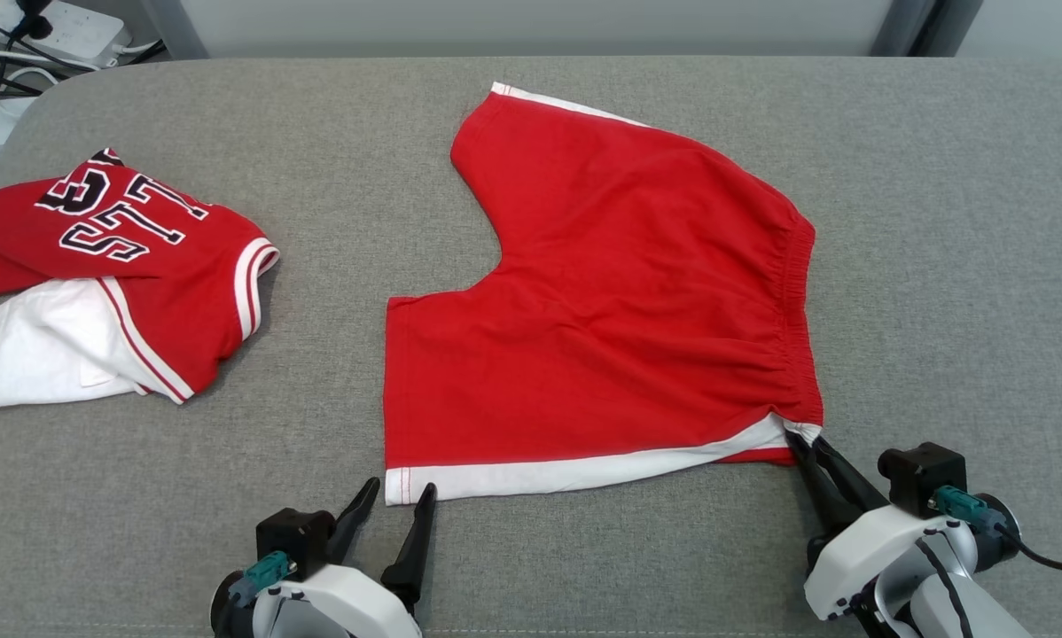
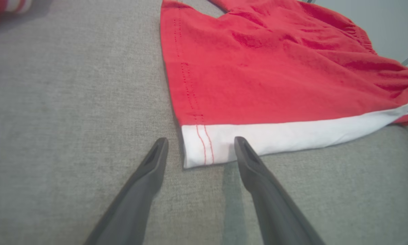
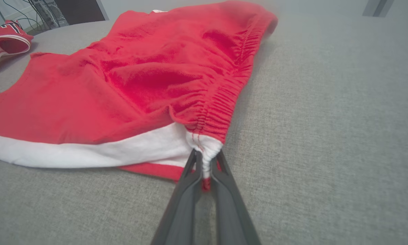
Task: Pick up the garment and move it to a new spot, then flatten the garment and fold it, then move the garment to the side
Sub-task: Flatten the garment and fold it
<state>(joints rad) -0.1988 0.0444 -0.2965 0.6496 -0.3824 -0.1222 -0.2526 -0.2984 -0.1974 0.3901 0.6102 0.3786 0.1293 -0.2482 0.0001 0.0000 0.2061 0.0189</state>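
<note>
Head view: red shorts (image 1: 602, 292), spread flat mid-tabletop (image 1: 939, 221); red jersey (image 1: 114, 266) at 9 o'clock; left tool (image 1: 400, 486) at 7 o'clock, spread wide; right tool (image 1: 806, 439) at 4 o'clock, clamped on the shorts. Left wrist view: fingers (image 2: 149, 170) apart, straddling the white hem corner (image 2: 207, 146). Right wrist view: fingers pinching the white waistband corner (image 3: 204, 146).
</note>
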